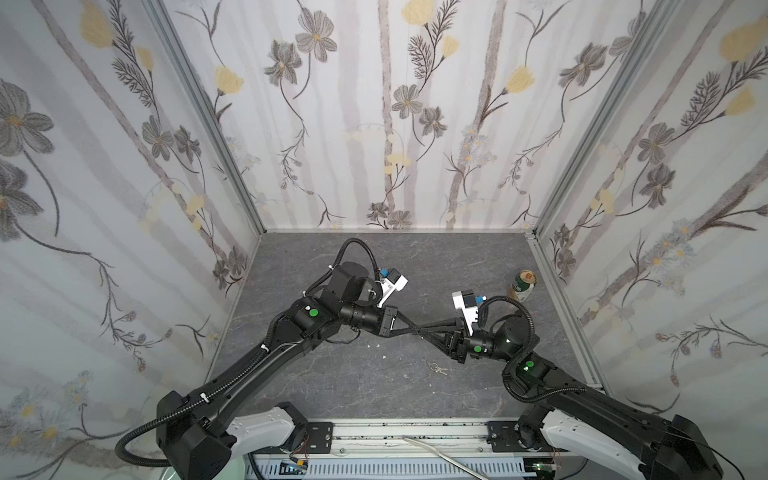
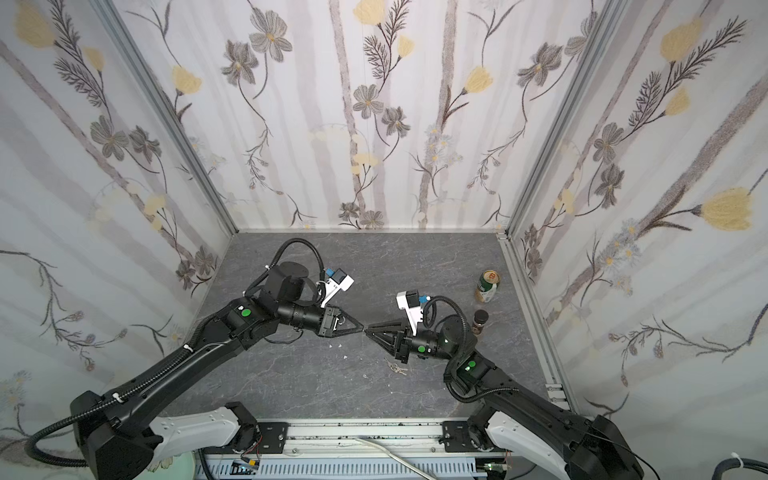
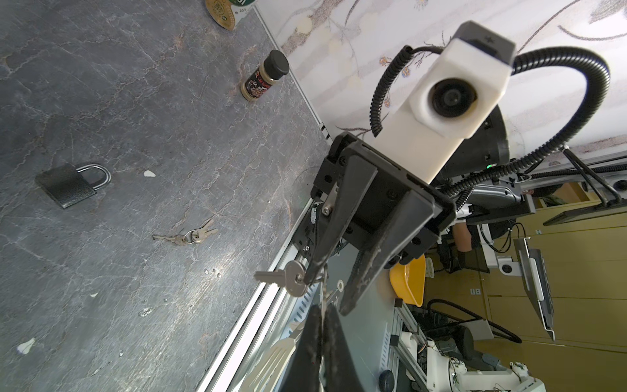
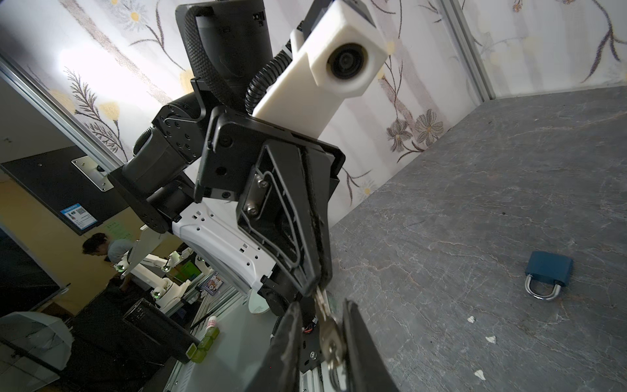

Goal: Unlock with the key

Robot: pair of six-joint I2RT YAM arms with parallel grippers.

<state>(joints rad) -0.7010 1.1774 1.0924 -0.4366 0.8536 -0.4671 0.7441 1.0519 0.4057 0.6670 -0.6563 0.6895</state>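
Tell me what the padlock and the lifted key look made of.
Padlock: dark pebbled matte body, plastic cover or coated metal, cannot tell; shackle shiny polished metal, with bright glints. Key: silvery bare metal, smooth, dull sheen.

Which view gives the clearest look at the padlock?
The left wrist view: the padlock lies flat on the table, whole and unobstructed, with its shackle closed. The right wrist view shows another padlock, a blue one. In both top views I cannot find it.
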